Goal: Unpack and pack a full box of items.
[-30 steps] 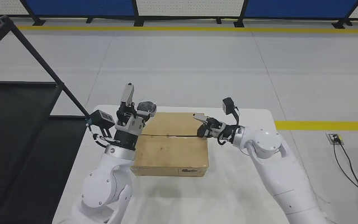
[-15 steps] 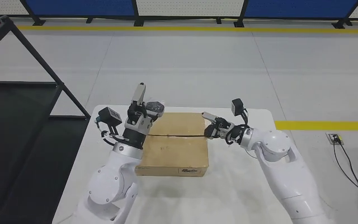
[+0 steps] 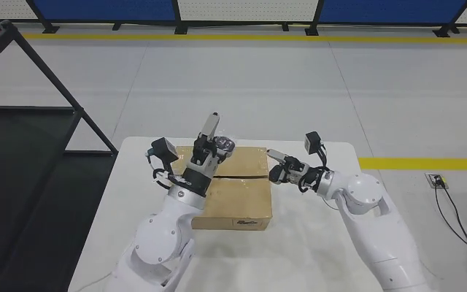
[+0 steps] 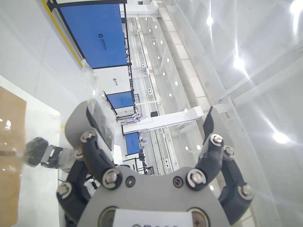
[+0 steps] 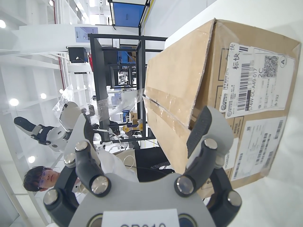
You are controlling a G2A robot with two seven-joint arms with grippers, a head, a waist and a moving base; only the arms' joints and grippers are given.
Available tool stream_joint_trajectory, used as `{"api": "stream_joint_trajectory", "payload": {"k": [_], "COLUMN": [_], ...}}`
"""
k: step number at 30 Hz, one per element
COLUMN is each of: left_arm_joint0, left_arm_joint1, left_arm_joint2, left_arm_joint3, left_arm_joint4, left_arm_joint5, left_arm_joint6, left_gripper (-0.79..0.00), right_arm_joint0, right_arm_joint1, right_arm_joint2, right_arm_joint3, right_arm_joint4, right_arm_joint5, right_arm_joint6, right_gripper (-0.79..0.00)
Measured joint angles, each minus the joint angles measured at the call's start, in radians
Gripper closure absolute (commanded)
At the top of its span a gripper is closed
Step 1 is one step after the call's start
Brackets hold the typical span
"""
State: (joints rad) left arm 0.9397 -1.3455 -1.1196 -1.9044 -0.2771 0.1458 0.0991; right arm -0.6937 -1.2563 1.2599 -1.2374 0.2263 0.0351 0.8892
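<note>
Squarely in the middle of the top view sits the cardboard box (image 3: 230, 191) on the white table (image 3: 306, 233), a little toward the table's far edge. Both top flaps lie flat and meet along a dark seam (image 3: 233, 176) that runs left to right across the lid. In the right wrist view clear tape glints along that seam (image 5: 163, 109), and printed labels (image 5: 255, 81) cover the box's end face. Whatever the box holds is hidden under the shut flaps.

Above the middle of the box's far edge in the top view, the left gripper (image 3: 217, 135) is raised well off the lid and points up and away from the table. Its fingers are spread wide in the left wrist view (image 4: 151, 114). A crumpled scrap of clear film (image 4: 98, 106) clings to one finger pad, and nothing is pinched between the two. The same scrap shows as a shiny wad (image 3: 226, 144) in the top view.

At the box's right edge, level with the seam, the right gripper (image 3: 272, 165) sits low and faces the box. Its fingers stand apart with nothing between them (image 5: 138, 116). One fingertip (image 5: 203, 124) is just beside the box's upper edge at the seam end. Whether it touches the cardboard cannot be told.
</note>
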Motion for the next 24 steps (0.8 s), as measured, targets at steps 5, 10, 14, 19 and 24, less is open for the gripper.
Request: {"api": "stream_joint_trajectory", "payload": {"k": [5, 10, 14, 19, 24], "left_arm_joint0": [-0.026, -0.041, -0.057, -0.073, -0.084], "left_arm_joint1": [-0.012, -0.023, -0.033, -0.044, -0.054], "left_arm_joint2": [0.037, 0.071, 0.092, 0.108, 0.124], "left_arm_joint3": [0.044, 0.068, 0.094, 0.117, 0.143], "left_arm_joint4": [0.014, 0.032, 0.043, 0.050, 0.058], "left_arm_joint5": [0.011, 0.014, 0.017, 0.021, 0.027], "left_arm_joint6": [-0.002, -0.006, -0.005, -0.004, -0.008], "left_gripper": [-0.785, -0.785, -0.785, -0.785, -0.785], "right_arm_joint0": [-0.014, -0.040, -0.057, -0.076, -0.102], "right_arm_joint1": [0.007, 0.013, 0.019, 0.025, 0.032], "right_arm_joint2": [0.020, 0.044, 0.058, 0.074, 0.099], "right_arm_joint3": [-0.003, -0.017, -0.030, -0.043, -0.060], "right_arm_joint4": [0.011, 0.028, 0.032, 0.044, 0.057], "right_arm_joint5": [-0.019, -0.037, -0.041, -0.052, -0.066], "right_arm_joint6": [-0.002, -0.016, -0.013, -0.023, -0.029], "right_gripper": [-0.785, -0.785, -0.785, -0.785, -0.785]}}
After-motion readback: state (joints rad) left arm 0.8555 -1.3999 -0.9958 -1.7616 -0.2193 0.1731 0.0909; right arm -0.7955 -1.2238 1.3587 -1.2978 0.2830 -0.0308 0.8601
